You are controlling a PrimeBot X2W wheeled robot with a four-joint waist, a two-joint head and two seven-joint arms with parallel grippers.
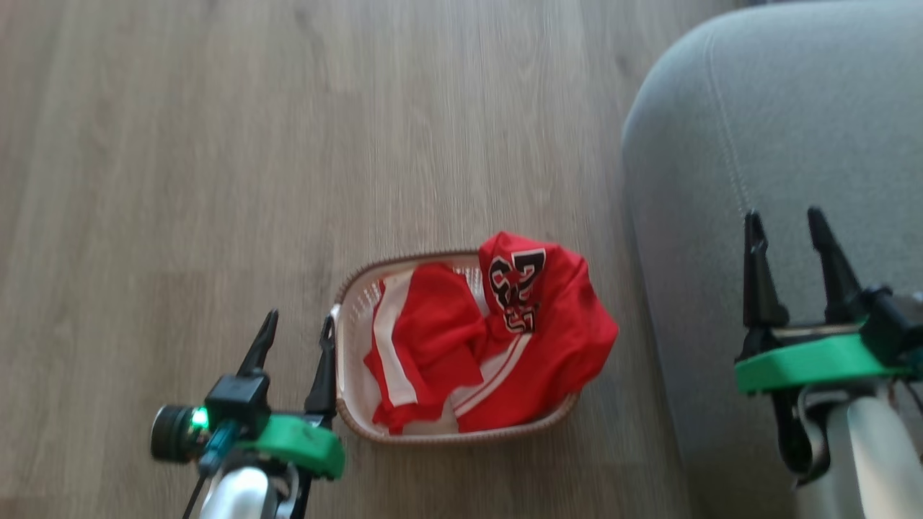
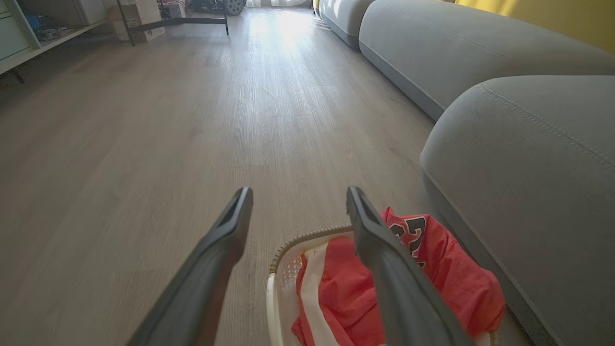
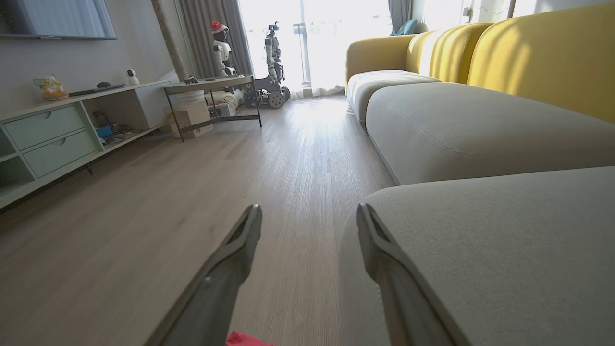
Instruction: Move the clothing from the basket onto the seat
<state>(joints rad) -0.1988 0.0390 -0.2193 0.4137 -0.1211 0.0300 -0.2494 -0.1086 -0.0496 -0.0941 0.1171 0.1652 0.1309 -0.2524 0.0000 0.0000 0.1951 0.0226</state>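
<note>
The clothing (image 1: 497, 339) is shiny red fabric with white stripes, heaped in the basket (image 1: 353, 303); one piece carries black-and-white number print (image 1: 515, 288) and spills over the right rim. The cream basket with its brown rim stands on the wood floor just left of the grey seat (image 1: 764, 130). My left gripper (image 1: 297, 335) hovers open by the basket's left edge, nothing between its fingers. In the left wrist view the clothing (image 2: 346, 298) lies below the left gripper (image 2: 298, 199). My right gripper (image 1: 786, 231) is open above the seat, empty. The right gripper (image 3: 307, 216) faces along the seat (image 3: 480, 250).
Wood floor (image 1: 288, 144) stretches ahead and to the left. Grey sofa sections with yellow backs (image 3: 528, 53) run along the right. A low cabinet (image 3: 53, 139), a metal-framed table (image 3: 211, 86) and other robots (image 3: 271, 57) stand far off by the window.
</note>
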